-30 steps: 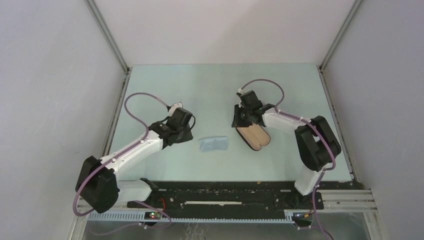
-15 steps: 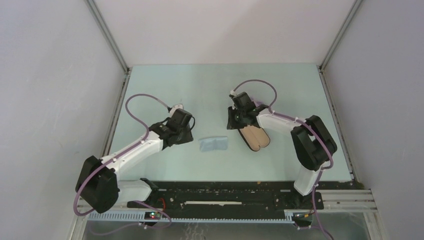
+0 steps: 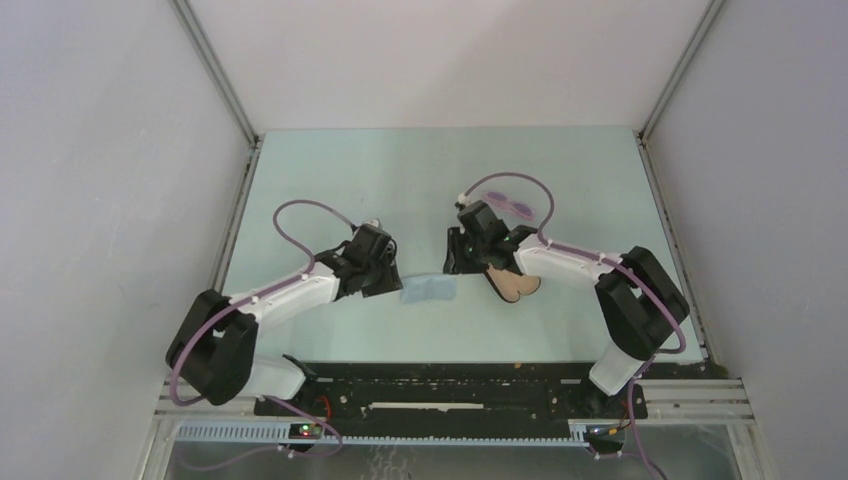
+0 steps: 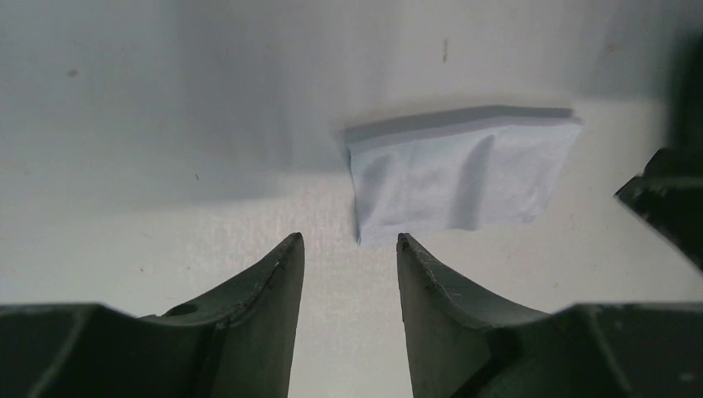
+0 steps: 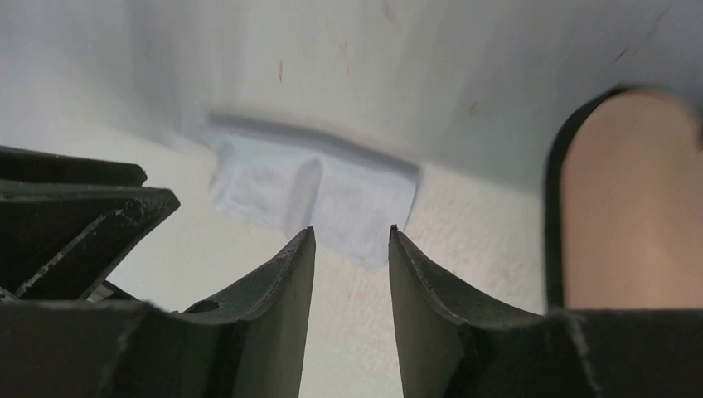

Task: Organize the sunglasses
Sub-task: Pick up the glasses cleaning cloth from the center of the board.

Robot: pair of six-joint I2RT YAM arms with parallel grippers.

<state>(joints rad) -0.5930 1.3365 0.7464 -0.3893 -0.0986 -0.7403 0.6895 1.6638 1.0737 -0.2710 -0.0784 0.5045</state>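
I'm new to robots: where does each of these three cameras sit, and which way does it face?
Top external: fixed above and behind, looking down on the table; left arm and right arm show, bases at the bottom.
Left wrist: on the left wrist, looking along the open left gripper at the blue cloth.
Right wrist: on the right wrist, looking past the open right gripper at that cloth, the case beside it.
Shared: both wrist views show the cloth, from roughly opposite sides.

A pale green table point(image 3: 330, 170) is enclosed left, right and far by plain white walls point(image 3: 100, 150); lighting even.
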